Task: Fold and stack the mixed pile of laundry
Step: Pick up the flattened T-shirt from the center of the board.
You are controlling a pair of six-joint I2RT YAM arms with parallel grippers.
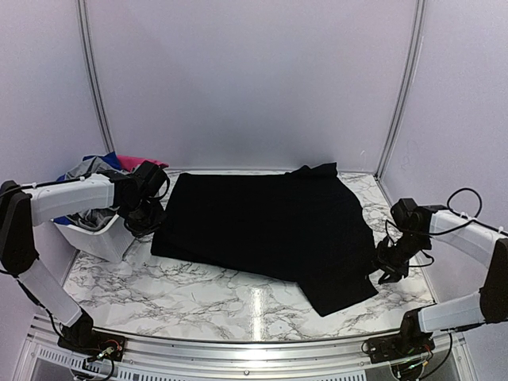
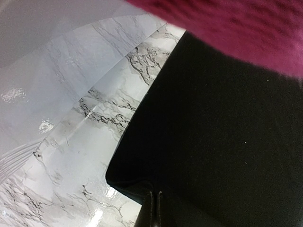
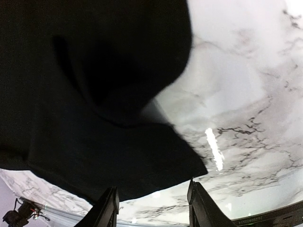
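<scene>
A black garment (image 1: 262, 226) lies spread flat across the middle of the marble table, one sleeve reaching toward the front right. My left gripper (image 1: 147, 218) is at its left edge; in the left wrist view the gripper (image 2: 155, 203) is shut on the corner of the black cloth (image 2: 222, 142). My right gripper (image 1: 389, 266) is at the garment's right side. In the right wrist view it (image 3: 152, 187) is open, its fingers (image 3: 110, 208) straddling the hem of the black cloth (image 3: 94, 118) just above the table. A blurred hot-pink piece (image 2: 236, 28) fills the top of the left wrist view.
A white plastic basket (image 1: 99, 238) stands at the left edge of the table, holding a grey shirt (image 1: 87, 168), a royal blue piece (image 1: 111, 159) and a hot-pink piece (image 1: 143, 162). Bare marble (image 1: 198, 294) shows in front of the garment. Walls close in on three sides.
</scene>
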